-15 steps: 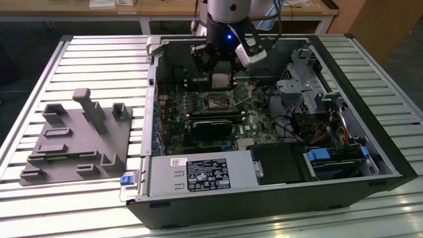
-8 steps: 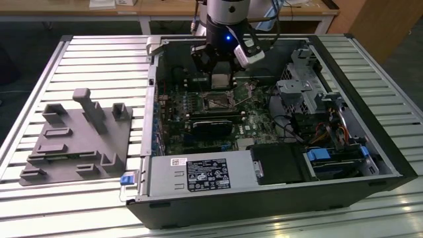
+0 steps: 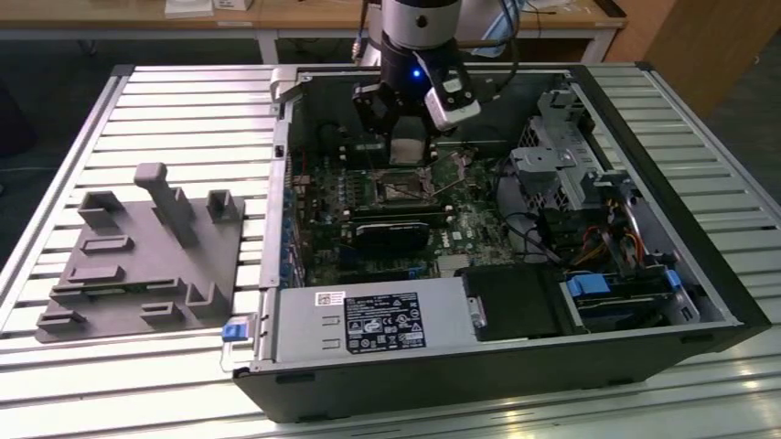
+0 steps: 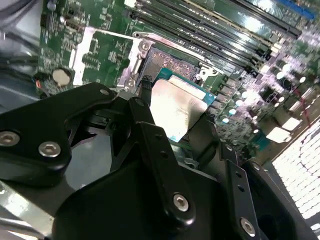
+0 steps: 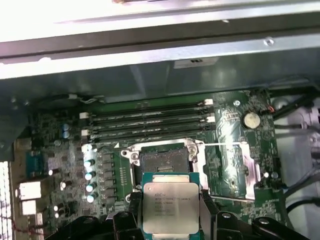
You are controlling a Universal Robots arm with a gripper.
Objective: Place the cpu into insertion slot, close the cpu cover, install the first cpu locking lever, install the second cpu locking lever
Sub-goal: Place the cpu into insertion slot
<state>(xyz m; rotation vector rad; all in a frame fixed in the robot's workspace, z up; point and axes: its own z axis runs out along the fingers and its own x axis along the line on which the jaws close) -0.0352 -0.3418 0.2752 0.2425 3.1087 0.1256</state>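
The gripper [image 5: 171, 214] is clamping the cpu [image 5: 170, 200] by two opposite edges, its black fingers [image 4: 146, 102] pressing against the chip's sides and its metal top facing the first wrist view. It is hanging just above the green motherboard [image 5: 230, 125], close beside the insertion slot [image 5: 162, 161] and not yet in it. The slot's dark centre is lying exposed, and the cpu cover [image 4: 134, 57] is lying swung open right next to it.

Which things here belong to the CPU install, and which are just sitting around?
Job in hand:
- gripper, shut on the cpu
- insertion slot, unfilled
- cpu cover, swung open beside the slot

Lying about:
- memory slots
- coin battery
- grey fixture block on the table
- power supply box
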